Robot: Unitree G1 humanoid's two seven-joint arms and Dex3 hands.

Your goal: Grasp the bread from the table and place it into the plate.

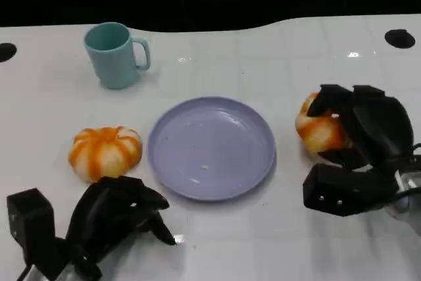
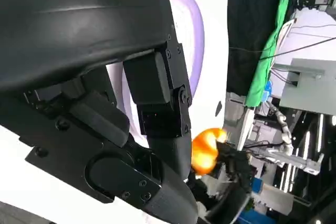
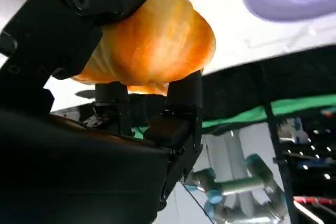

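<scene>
The plate [image 1: 210, 147] lies mid-table [image 1: 276, 57]. A cup [image 1: 115, 54] stands toward the far left corner. One bread [image 1: 105, 152] lies just left of the plate; another bread [image 1: 319, 129] lies right of it, in the right hand [image 1: 358, 153]. The left hand [image 1: 108, 222] rests at the near edge, before the left bread.

Table [image 1: 276, 64]: white, smooth, glossy, light glints seen. Plate [image 1: 210, 146] lilac, smooth plastic look, slight sheen. Mug [image 1: 113, 54] at 11 o'clock: teal, matt. Bread [image 1: 319, 129] crust glazed, shiny. Hands [image 1: 368, 129] matt black plastic.
</scene>
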